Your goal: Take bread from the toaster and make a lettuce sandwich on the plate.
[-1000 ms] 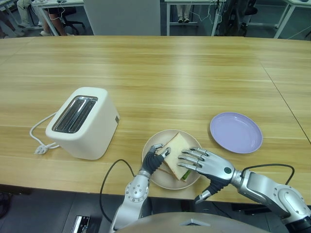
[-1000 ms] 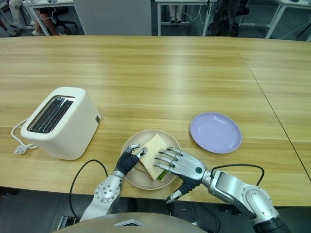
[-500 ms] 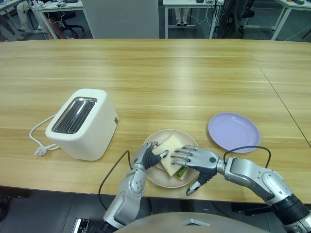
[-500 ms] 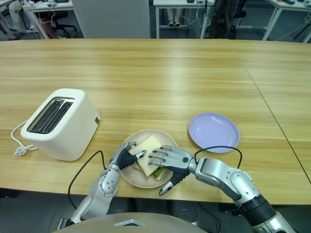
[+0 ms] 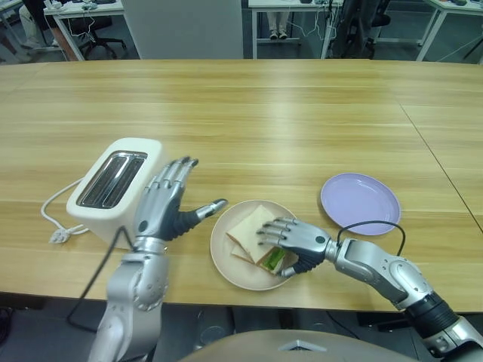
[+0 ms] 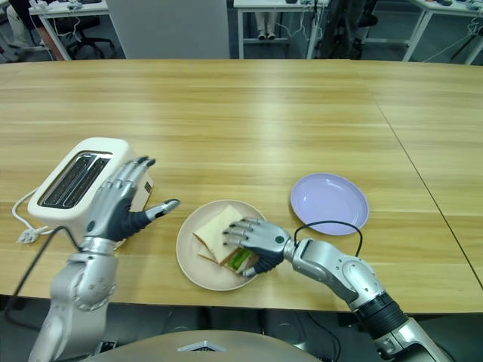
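Observation:
A sandwich (image 5: 245, 226) of two bread slices with green lettuce (image 5: 272, 260) peeking out at its near right corner lies on the beige plate (image 5: 220, 253). My right hand (image 5: 293, 238) rests on the sandwich's right end, fingers curled over the top slice and thumb at the lettuce edge. My left hand (image 5: 167, 202) is held up above the table between the toaster (image 5: 113, 188) and the plate, fingers spread and holding nothing. The white toaster's slots look dark, and I see no bread in them.
An empty lilac plate (image 5: 360, 204) sits to the right of the beige one. The toaster's white cord (image 5: 51, 225) loops off its left side near the table's front edge. A black cable (image 5: 373, 230) arcs over my right forearm. Bare wood stretches behind.
My left hand let go of the sandwich, lifted up and left toward the toaster, and spread its fingers. My right hand stayed on the sandwich and curled its fingers more tightly over its right end.

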`<state>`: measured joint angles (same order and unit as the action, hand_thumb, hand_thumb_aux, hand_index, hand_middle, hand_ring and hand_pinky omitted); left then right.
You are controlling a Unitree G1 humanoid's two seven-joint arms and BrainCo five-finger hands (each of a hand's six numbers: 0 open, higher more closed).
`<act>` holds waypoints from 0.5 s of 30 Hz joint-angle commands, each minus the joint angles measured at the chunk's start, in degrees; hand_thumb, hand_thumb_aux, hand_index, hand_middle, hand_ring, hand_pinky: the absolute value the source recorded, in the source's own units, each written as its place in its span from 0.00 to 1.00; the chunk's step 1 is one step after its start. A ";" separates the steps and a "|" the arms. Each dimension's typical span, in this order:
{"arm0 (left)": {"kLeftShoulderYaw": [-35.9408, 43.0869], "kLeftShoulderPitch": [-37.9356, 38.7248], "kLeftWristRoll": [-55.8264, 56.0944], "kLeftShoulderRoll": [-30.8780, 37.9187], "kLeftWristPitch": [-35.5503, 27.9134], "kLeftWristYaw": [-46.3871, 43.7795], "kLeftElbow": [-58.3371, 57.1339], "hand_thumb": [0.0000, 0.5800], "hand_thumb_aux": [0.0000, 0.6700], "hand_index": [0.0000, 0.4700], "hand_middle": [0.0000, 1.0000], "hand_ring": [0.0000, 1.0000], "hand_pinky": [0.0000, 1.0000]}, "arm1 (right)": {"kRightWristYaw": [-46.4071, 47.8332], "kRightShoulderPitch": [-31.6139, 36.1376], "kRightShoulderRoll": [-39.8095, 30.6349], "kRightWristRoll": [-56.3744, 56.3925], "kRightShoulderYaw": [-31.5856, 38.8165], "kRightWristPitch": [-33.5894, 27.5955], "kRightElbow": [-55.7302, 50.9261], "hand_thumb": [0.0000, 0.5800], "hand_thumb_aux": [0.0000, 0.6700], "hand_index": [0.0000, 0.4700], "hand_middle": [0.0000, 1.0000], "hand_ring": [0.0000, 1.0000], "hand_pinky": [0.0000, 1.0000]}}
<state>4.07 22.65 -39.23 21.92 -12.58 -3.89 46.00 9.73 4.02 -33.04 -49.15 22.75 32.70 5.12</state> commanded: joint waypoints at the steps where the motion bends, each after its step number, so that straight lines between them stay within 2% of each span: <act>1: -2.93 3.66 8.56 0.58 6.07 -2.73 1.19 1.00 1.00 0.98 1.00 1.00 1.00 | 0.94 -2.16 -0.33 11.07 -4.24 0.21 4.68 1.00 1.00 0.98 1.00 1.00 1.00; 5: -5.92 10.44 14.55 6.27 16.23 -7.06 -1.00 1.00 1.00 0.98 1.00 1.00 1.00 | 5.36 -6.33 -4.43 25.19 -8.55 1.04 11.68 1.00 1.00 0.98 1.00 1.00 1.00; 8: -7.26 15.20 14.39 11.59 23.70 -9.60 -3.77 1.00 1.00 0.98 1.00 1.00 1.00 | 10.84 -10.21 -9.63 31.99 -9.25 1.18 16.06 1.00 1.00 0.98 1.00 1.00 1.00; 10: -7.03 18.22 11.41 15.50 28.26 -11.29 -5.71 1.00 1.00 0.98 1.00 1.00 1.00 | 15.29 -14.13 -14.13 34.62 -8.61 1.42 17.97 1.00 1.00 0.98 1.00 1.00 1.00; 15: -2.86 21.15 3.33 20.35 33.55 -14.18 -11.56 1.00 1.00 0.98 1.00 1.00 1.00 | 22.04 -22.57 -20.67 33.33 -6.05 2.93 17.43 1.00 1.00 0.98 1.00 1.00 1.00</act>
<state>-0.99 43.60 -31.95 41.52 18.95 -16.75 37.02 29.12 -16.93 -52.81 -14.91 15.53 34.82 22.60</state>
